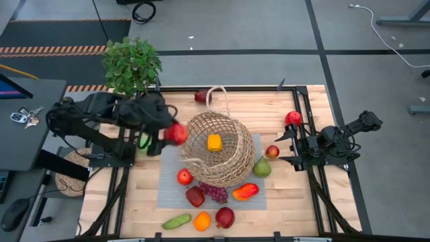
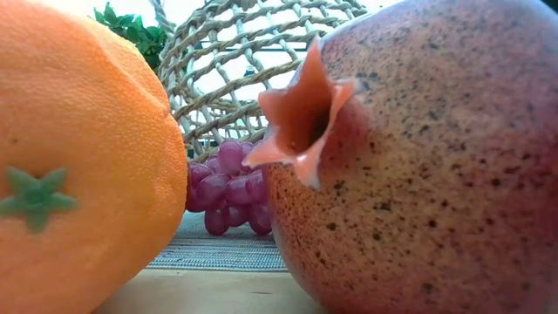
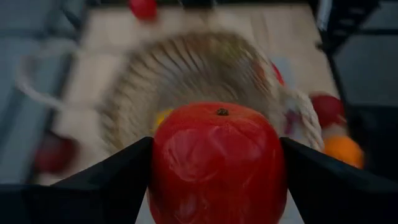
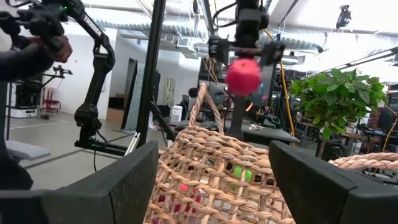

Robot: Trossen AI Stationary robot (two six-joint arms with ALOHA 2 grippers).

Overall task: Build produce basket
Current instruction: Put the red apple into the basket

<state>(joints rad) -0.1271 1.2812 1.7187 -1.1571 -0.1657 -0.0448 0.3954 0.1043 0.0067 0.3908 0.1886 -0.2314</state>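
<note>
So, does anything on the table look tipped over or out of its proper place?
No. The wicker basket stands upright, its mouth facing up. One yellow piece is inside. The left tool holds a red apple beside the rim. The right tool waits open at the table's right edge.

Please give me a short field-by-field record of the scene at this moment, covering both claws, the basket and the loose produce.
left claw: shut on red apple, raised beside the basket's left rim
right claw: open, empty, waiting at the table's right side
basket: upright on the grey mat, mouth up
in basket: one yellow-orange piece
loose in front: cucumber, orange, pomegranate, grapes
loose at right: pear
</note>
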